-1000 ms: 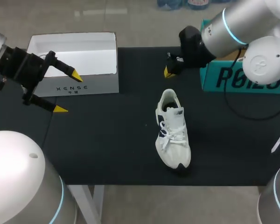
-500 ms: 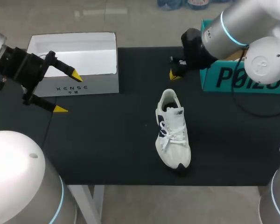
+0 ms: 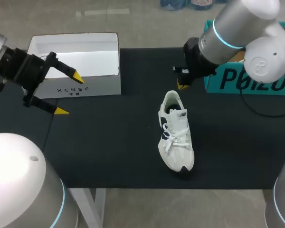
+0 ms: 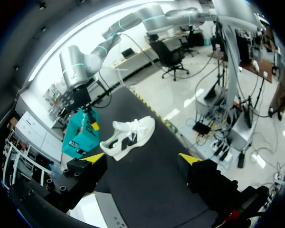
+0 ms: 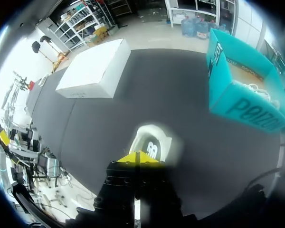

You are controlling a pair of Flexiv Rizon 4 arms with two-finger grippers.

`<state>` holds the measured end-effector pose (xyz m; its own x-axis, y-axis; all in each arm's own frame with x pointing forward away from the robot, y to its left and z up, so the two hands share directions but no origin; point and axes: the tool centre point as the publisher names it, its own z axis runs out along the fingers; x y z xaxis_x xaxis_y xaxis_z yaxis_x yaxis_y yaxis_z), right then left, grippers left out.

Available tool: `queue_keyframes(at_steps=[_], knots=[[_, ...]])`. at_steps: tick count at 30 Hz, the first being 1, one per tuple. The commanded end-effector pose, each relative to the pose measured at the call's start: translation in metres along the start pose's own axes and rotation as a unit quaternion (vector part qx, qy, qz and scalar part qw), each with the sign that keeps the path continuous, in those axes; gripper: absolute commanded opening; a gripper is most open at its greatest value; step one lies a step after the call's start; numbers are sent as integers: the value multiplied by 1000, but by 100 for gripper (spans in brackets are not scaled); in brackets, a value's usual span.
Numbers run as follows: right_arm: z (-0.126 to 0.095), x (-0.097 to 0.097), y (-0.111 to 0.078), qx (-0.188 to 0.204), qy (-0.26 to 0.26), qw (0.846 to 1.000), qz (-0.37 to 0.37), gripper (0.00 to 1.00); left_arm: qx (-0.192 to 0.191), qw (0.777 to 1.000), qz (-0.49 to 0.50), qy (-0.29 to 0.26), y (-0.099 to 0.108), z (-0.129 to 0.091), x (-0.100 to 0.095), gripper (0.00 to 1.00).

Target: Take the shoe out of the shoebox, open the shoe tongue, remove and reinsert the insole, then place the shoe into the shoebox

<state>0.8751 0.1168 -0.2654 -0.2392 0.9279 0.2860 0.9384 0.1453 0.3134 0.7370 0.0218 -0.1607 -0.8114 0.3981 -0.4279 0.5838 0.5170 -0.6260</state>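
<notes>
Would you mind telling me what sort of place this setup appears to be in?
Most likely a robotics lab workbench: two robot arms, with the left gripper and right gripper, hang over a black table holding a white shoe, a white box and a teal box.

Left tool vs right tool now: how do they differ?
Fingers: left tool wide apart, right tool shut together. Place: left tool by the white box, far from the shoe; right tool close by the shoe's heel. Both hold nothing.
</notes>
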Motion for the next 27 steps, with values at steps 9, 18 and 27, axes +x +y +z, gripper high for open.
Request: queue_keyframes(at_steps=[9, 18, 27], knots=[[43, -12, -5, 9, -31, 999, 13, 0, -1, 1000, 0, 2, 0, -1, 0, 100], [67, -13, -15, 15, -46, 999, 14, 0, -1, 1000, 0, 2, 0, -1, 0, 100], [81, -13, -22, 13, -60, 998, 9, 0, -1, 1000, 0, 2, 0, -1, 0, 100]])
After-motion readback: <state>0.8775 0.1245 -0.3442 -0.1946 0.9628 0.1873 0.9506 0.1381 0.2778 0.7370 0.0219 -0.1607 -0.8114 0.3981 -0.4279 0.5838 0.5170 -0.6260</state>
